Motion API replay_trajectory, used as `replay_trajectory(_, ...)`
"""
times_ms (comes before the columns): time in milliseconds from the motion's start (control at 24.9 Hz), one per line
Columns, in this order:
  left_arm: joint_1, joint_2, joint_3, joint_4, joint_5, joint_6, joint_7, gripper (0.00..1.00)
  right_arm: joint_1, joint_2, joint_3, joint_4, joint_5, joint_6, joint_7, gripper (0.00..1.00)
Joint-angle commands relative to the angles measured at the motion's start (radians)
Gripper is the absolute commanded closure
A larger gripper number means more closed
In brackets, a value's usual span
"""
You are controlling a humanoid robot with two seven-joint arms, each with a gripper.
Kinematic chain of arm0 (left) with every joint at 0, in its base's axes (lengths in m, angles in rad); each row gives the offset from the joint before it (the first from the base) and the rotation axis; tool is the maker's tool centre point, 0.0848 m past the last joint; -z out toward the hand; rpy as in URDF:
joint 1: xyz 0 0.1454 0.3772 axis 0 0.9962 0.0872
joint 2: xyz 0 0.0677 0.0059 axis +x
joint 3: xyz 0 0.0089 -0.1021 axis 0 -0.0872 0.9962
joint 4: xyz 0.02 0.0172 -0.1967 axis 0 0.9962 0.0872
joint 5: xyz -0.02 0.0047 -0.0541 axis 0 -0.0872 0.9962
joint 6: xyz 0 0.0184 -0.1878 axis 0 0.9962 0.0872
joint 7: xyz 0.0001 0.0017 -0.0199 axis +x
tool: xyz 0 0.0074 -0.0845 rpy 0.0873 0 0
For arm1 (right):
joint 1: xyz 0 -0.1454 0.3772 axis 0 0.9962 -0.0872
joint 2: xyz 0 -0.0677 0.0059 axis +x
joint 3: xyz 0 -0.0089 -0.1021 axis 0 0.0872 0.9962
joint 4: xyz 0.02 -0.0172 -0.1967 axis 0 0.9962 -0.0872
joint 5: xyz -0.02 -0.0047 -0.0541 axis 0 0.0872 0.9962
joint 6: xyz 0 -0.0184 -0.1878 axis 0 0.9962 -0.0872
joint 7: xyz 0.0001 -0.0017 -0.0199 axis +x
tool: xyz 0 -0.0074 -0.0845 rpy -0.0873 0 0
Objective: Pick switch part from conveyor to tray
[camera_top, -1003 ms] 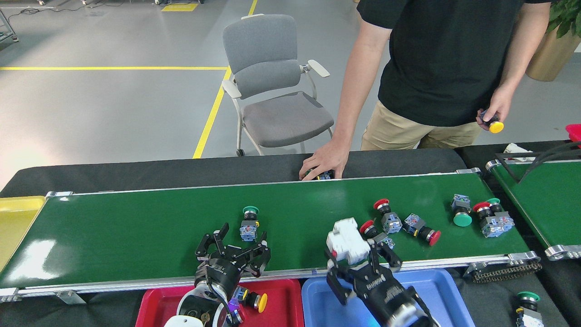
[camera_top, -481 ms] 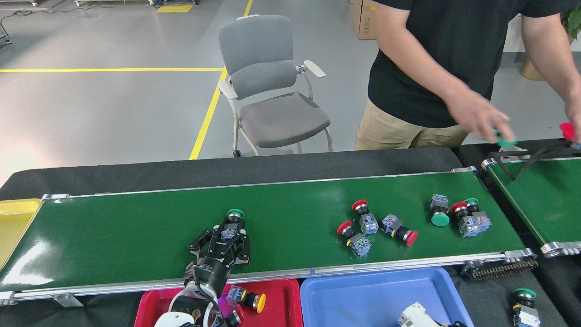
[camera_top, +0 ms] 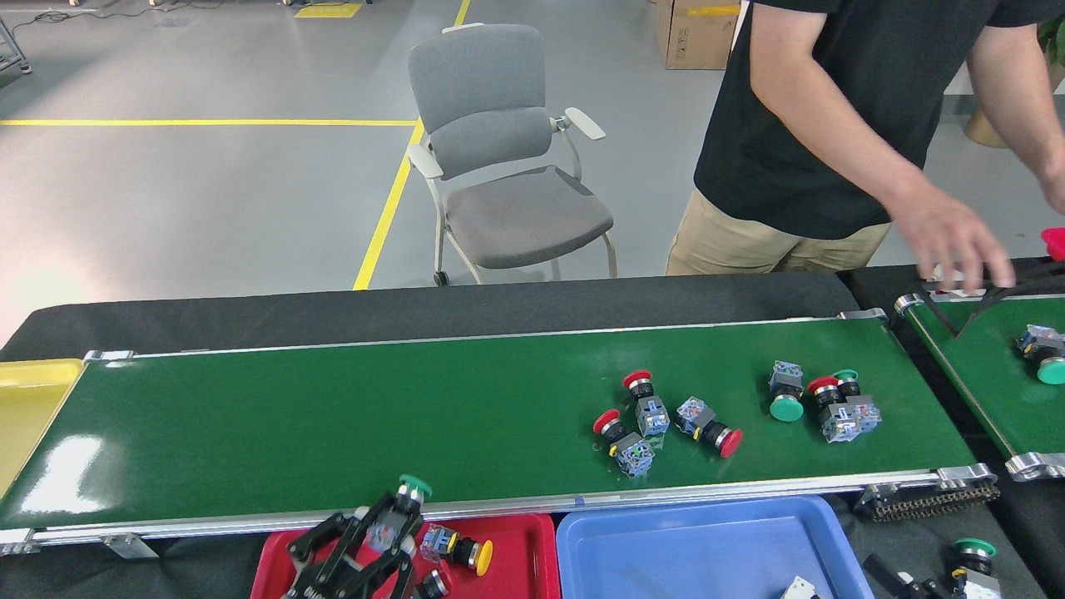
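The conveyor (camera_top: 333, 416) is a long dark-green belt with silver side rails, resting on a black-covered table (camera_top: 333, 308). The belt directly beyond the left gripper (camera_top: 378, 532) is bare. Further along, to that gripper's right, three red-capped switch parts (camera_top: 636, 416) lie close together on their sides. Right of these lie a green-capped switch part (camera_top: 785, 398) and a touching red-and-green pair (camera_top: 840, 403), near the belt's far right end.

A single head view was given, aimed forward and down from above the near side. The long glossy dark-green conveyor belt (camera_top: 333, 416) was spanned left to right at close range, with grey floor (camera_top: 208, 191) seen beyond.
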Motion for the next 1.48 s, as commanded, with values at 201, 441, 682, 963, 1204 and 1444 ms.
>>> replay_trajectory(201,0.007,-0.048,0.091,-0.014,0.014,-0.041,0.004,0.00,-0.166,0.155,0.084,-0.032,0.232,0.441,0.013,0.10)
replay_trajectory(441,-0.018,-0.147,0.365,0.035,0.011,0.260,0.006,0.00,-0.146,0.184,0.335,-0.026,0.441,0.799,-0.036,0.04)
replay_trajectory(682,-0.004,-0.142,0.410,0.045,0.012,0.228,0.025,0.00,-0.206,0.136,0.492,0.019,0.437,0.823,-0.006,0.04)
replay_trajectory(963,-0.012,-0.144,0.405,0.037,0.006,0.134,0.016,0.00,-0.416,0.184,0.561,0.241,0.432,0.831,0.060,0.04)
replay_trajectory(1204,-0.036,-0.142,0.290,0.029,0.000,0.137,-0.005,0.00,-0.525,0.198,0.630,0.387,0.430,0.822,0.083,0.24)
replay_trajectory(1444,-0.041,-0.147,0.213,-0.012,0.000,0.143,-0.047,0.00,-0.554,0.172,0.660,0.418,0.377,0.733,0.103,0.78)
